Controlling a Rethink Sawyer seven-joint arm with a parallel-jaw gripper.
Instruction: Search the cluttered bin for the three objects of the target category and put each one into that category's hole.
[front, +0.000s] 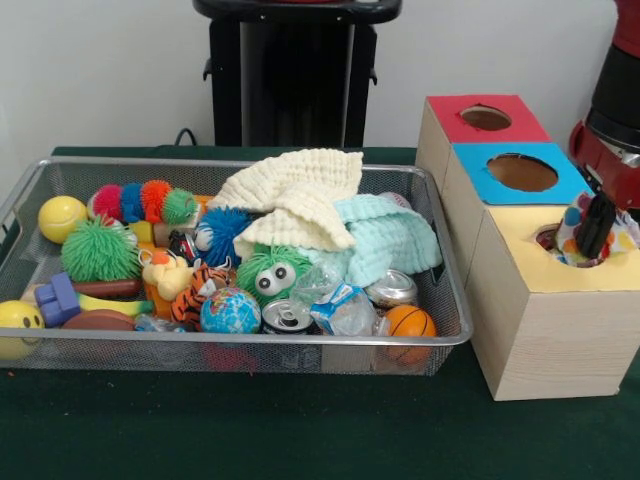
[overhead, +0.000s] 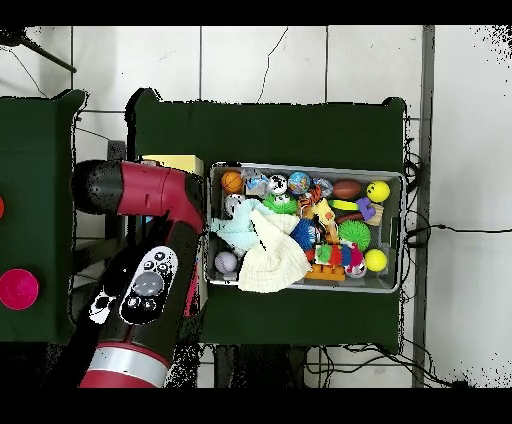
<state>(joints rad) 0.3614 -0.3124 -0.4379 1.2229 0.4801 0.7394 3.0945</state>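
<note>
Bin: wire mesh tray on the green table, well left of me, packed full.
Left end of bin: yellow ball at the far left, green spiky ball beside it, a caterpillar of coloured pompoms along the far wall, yellow smiley ball at the near corner.
Middle of bin: tiger toy, globe ball, green fuzzy ball with googly eyes, crushed can at the near wall.
Cloths: cream cloth draped over a mint cloth, hiding whatever lies beneath.
Right end of bin: second can, small basketball at the near right corner.
Boxes: red-topped hole farthest, blue-topped hole in the middle, yellow-topped hole nearest.
My gripper: down at the mouth of the yellow-topped hole, dark fingers closed around a multicoloured patterned piece, soft-looking, maybe cloth.
Step in hand: I judge this is the drop, the piece sitting in the hole but not yet released.
Next move: let go so it falls through, lift clear, then go left to the bin; the two cloths look like the remaining candidates.
</note>
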